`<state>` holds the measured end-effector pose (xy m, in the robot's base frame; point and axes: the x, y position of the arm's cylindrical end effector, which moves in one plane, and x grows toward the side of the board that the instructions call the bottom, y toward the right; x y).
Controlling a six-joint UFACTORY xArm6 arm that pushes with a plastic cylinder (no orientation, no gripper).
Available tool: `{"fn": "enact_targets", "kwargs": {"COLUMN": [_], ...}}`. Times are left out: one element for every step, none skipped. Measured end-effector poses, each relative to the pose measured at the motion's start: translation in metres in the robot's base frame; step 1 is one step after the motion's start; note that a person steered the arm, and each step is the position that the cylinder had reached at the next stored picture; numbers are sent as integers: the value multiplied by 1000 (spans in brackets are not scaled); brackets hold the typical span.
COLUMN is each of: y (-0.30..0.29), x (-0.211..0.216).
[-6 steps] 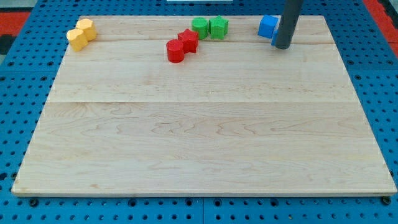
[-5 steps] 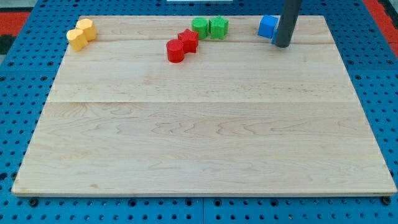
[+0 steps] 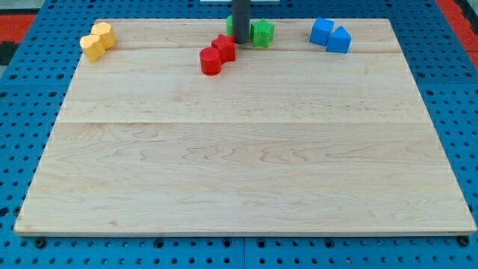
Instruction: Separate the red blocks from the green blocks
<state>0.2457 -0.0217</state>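
Two red blocks touch each other near the view's top centre: a red cylinder [image 3: 210, 62] and a red star-like block [image 3: 225, 48] up and to its right. A green star-like block [image 3: 262, 32] sits to the right of the rod. A second green block [image 3: 230, 26] is mostly hidden behind the rod, only a sliver showing at its left. My tip [image 3: 241, 39] rests between the red star-like block and the green blocks, right beside the red star-like block's upper right edge.
Two yellow blocks [image 3: 97, 41] lie together at the board's top left corner. A blue block [image 3: 322, 31] and a blue triangular block [image 3: 339, 40] lie at the top right. The wooden board [image 3: 239, 164] sits on a blue pegboard.
The rod has moved from the blue blocks at the view's top right leftward to the green and red blocks. The blue triangular block, hidden before, now shows. The red star-like block and the green block behind the rod have moved slightly left.
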Motion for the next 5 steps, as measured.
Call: {"fn": "enact_targets", "kwargs": {"y": [-41,-45,-13,-26,-99], "x": [32,63,94,107,114]}}
